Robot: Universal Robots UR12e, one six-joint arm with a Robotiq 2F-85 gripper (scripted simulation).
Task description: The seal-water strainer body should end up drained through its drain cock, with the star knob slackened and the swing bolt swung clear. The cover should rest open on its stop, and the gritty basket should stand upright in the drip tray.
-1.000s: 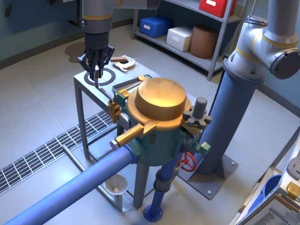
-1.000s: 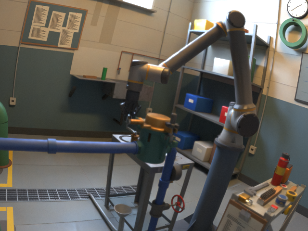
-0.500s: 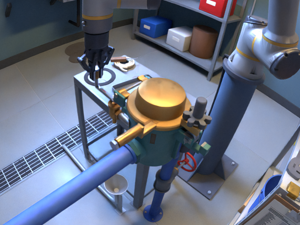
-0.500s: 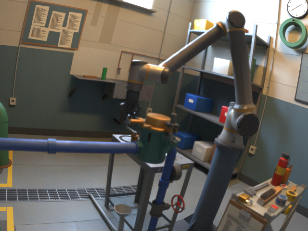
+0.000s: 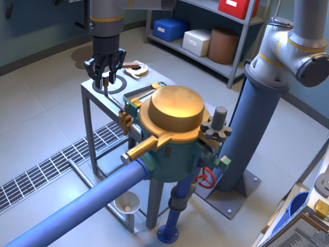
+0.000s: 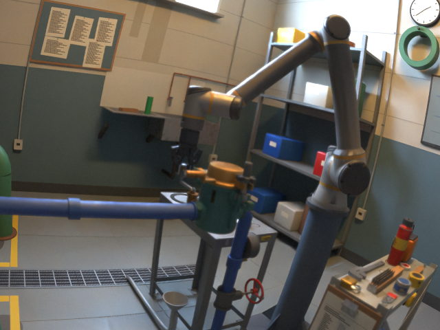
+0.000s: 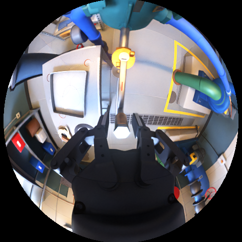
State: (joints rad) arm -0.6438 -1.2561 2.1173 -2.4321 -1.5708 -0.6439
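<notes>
The basket is hidden under the brass domed cover [image 5: 175, 111], which sits closed on the teal strainer body [image 5: 172, 162]. The drip tray [image 5: 140, 91] is partly hidden behind the cover on the grey stand. A brass drain cock [image 5: 125, 120] sits on the body's left side, and its long steel handle [image 5: 111, 99] rises to a tip between the fingers of my gripper [image 5: 105, 79], which is open and holds nothing. In the wrist camera the handle's hexagonal end [image 7: 121, 131] stands between the fingers [image 7: 121, 125]. The grey star knob [image 5: 216, 129] stands upright on its swing bolt at the cover's right rim.
A funnel [image 5: 127, 204] stands on the floor below the drain cock, beside a floor grate [image 5: 53, 164]. A coiled rope [image 5: 136, 70] lies at the stand's far end. A blue pipe [image 5: 79, 204] runs left from the body. My arm's blue pedestal [image 5: 247, 133] rises right of it.
</notes>
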